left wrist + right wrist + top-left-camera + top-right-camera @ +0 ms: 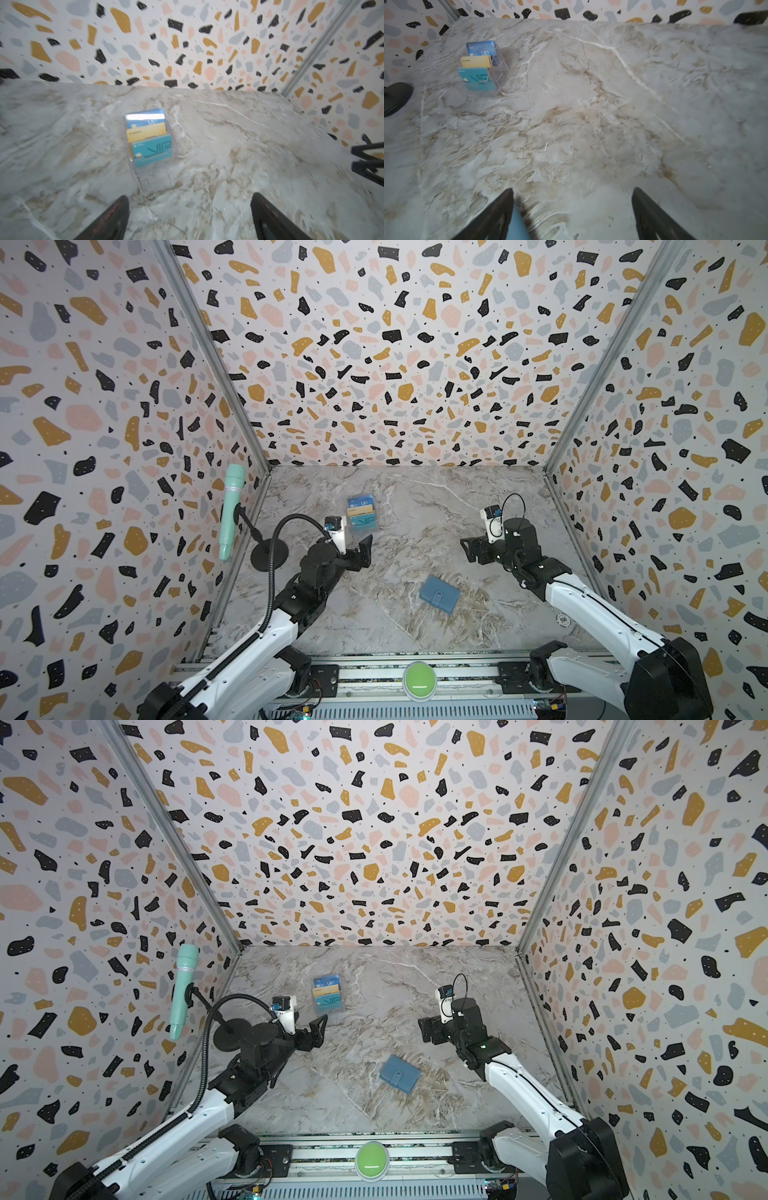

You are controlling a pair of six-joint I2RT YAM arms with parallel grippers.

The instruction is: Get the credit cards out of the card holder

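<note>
Across my marbled, terrazzo-walled desk (415,497), credit cards (148,133) stand tiered in a clear rack (501,78), card holder (439,594) lies shut, left claw (189,200) and right claw (572,192) gape empty.

**benchrat:** How are the cameras set up on this rig?

**yam_fan:** The top pair sits high at the front edge, side by side. It looks down and toward the back from far enough off to take in the whole grey-veined marble tabletop (436,497) and all three terrazzo-patterned walls (374,344). Both top views share nearly everything, just shifted sideways a bit.

**benchrat:** And the wrist ones?

**yam_fan:** Each rides right behind its jaws, low over the table, facing the back wall. The left one looks past the left gripper (189,197) at the clear tiered plastic card rack (149,137), fairly close. The right one looks past the right gripper (573,190) and shares that rack from farther off. It also clips an edge of the slate-blue snap-tab wallet (518,226).
</note>
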